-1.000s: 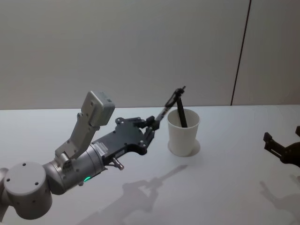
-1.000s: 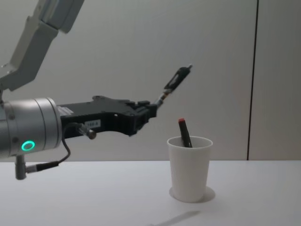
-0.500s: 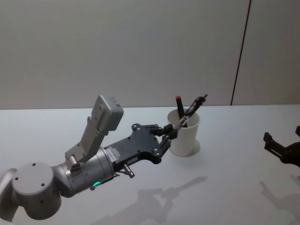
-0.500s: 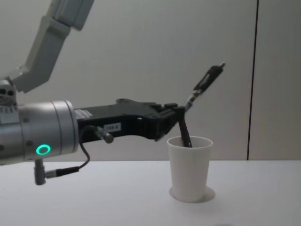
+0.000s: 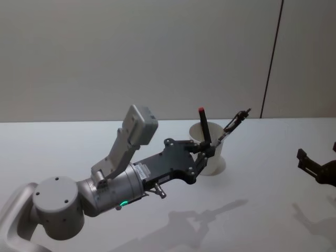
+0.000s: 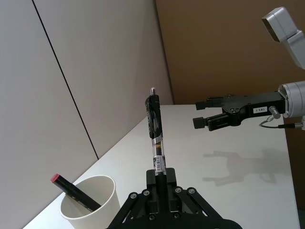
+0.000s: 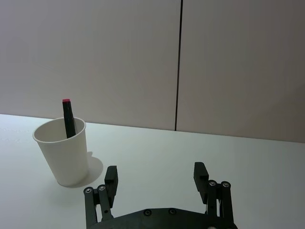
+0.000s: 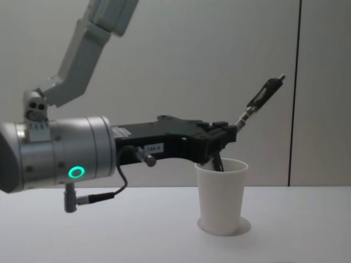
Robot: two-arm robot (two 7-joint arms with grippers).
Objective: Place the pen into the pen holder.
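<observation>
I see one white table (image 5: 273,178), and my big left arm (image 5: 115,184) reaches across it. One white paper cup (image 8: 221,197), the pen holder, stands on the table. I count two grippers. The left gripper (image 8: 227,134) pinches the bottom end of a black pen (image 8: 262,98). The chest view shows its tips just above the cup's rim, with the pen leaning up and to my right (not inside the cup yet). The head view shows a second pen (image 5: 203,123), black with a red tip, standing inside the cup, so that makes two pens. The right gripper (image 7: 156,174) sits over the table well to the right of the cup, its fingers spread wide and holding nothing.
</observation>
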